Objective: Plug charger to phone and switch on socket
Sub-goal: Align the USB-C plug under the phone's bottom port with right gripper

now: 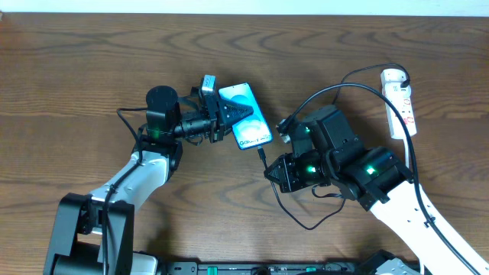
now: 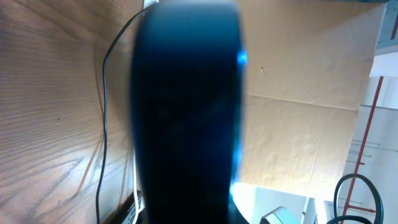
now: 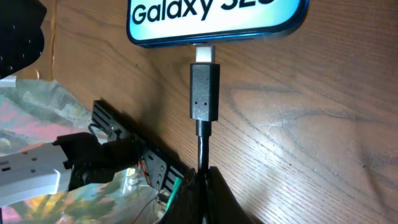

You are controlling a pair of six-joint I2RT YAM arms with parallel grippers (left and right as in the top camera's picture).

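The phone (image 1: 248, 118) has its lit blue screen up and is held tilted above the table's middle. My left gripper (image 1: 228, 116) is shut on its upper end. In the left wrist view the phone's dark edge is a blurred band up the middle of the frame. My right gripper (image 1: 269, 169) is shut on the black charger cable (image 3: 203, 146) just behind its plug (image 3: 204, 93). The plug's metal tip meets the phone's bottom edge (image 3: 211, 18) and part of the metal shows. The white socket strip (image 1: 401, 103) lies at the far right, and the cable arcs toward its upper end.
Slack black cable (image 1: 306, 221) loops on the table below my right arm. A brown cardboard panel (image 2: 305, 93) stands behind the phone in the left wrist view. A black rail (image 1: 267, 269) runs along the table's front edge.
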